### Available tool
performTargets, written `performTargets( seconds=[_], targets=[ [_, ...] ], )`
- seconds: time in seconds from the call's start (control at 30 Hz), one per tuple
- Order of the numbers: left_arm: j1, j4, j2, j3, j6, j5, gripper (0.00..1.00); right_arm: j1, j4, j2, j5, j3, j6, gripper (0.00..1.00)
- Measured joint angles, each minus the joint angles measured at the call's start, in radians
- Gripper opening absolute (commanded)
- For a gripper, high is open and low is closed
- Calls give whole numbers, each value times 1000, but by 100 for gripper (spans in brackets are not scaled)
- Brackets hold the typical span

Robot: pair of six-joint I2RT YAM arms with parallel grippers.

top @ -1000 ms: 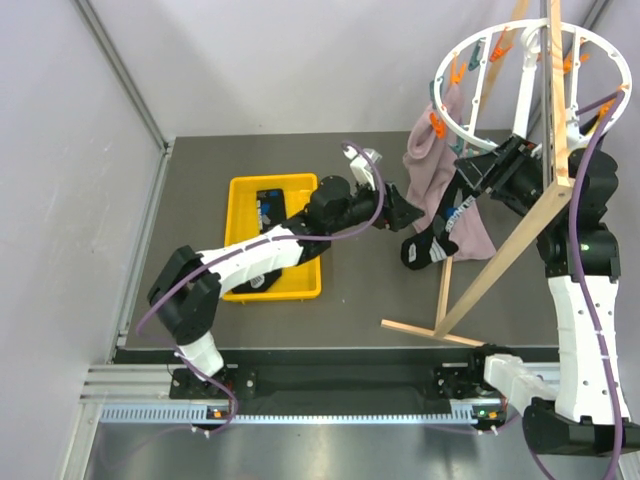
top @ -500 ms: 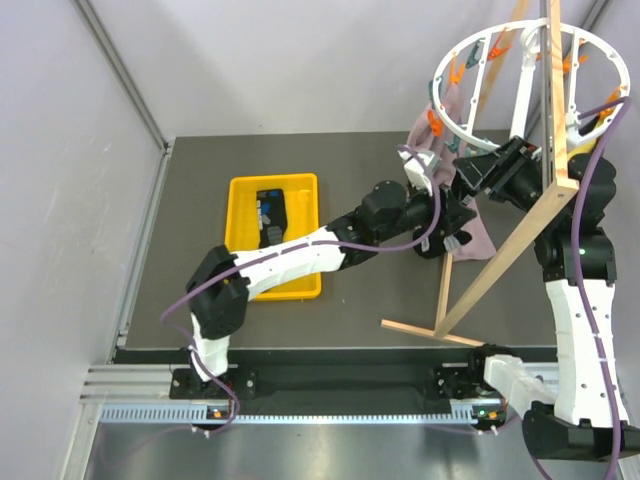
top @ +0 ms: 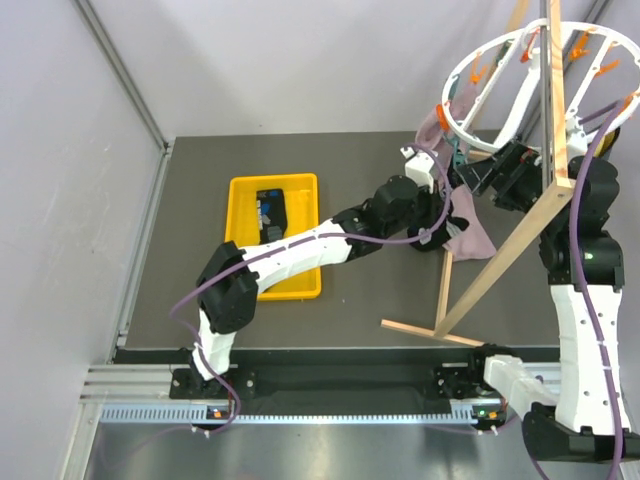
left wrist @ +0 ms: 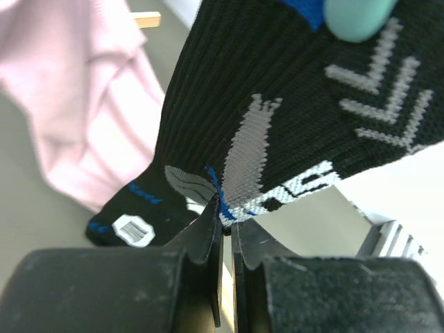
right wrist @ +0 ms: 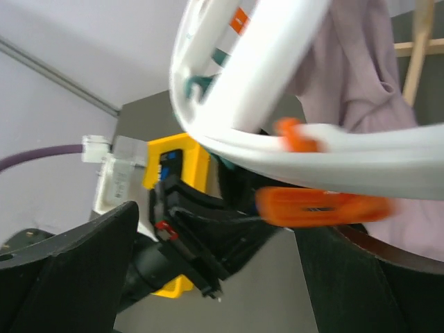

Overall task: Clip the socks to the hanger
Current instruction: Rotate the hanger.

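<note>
1. Left gripper (left wrist: 225, 222) is pinched tight on the edge of a black sock (left wrist: 277, 125), held up near the desk's far right corner, by the hanger (right wrist: 277, 62)
2. Right gripper (right wrist: 215, 257) is spread wide at the hanger's rim
3. A second sock (top: 270, 210) lies in the yellow tray (top: 240, 190)

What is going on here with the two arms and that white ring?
The left end effector is pinched shut on a black sock, holding it up at the round white hanger; a teal clip sits at the sock's upper edge. The right end effector is open, right by the hanger's rim and an orange clip. A pink garment hangs from the hanger.
</note>
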Motion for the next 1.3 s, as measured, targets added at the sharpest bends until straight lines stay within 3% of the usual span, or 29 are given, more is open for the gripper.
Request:
performTargets(
  seconds=[0.3, 0.53, 0.7, 0.77, 0.87, 1.03, 1.3],
  targets=[
    [71, -96, -63, 2, 10, 28, 0, -25, -51, 1, 45, 16, -51, 96],
    [160, -157, -76, 23, -16, 127, 0, -181, -54, -74, 5, -3, -40, 90],
    [211, -197, -76, 45, -34, 204, 0, -230, -54, -163, 32, -27, -51, 76],
    [227, -203, -77, 45, -43, 232, 0, -231, -10, -177, 19, -45, -51, 63],
    [248, -210, -77, 45, -53, 271, 0, -234, 94, -154, -87, -83, -29, 54],
    [264, -209, -77, 47, -73, 327, 1, -192, 214, -16, -242, -86, -14, 62],
    [263, -203, -77, 47, -91, 391, 15, 2, 198, 70, -190, -24, -59, 66]
  ],
)
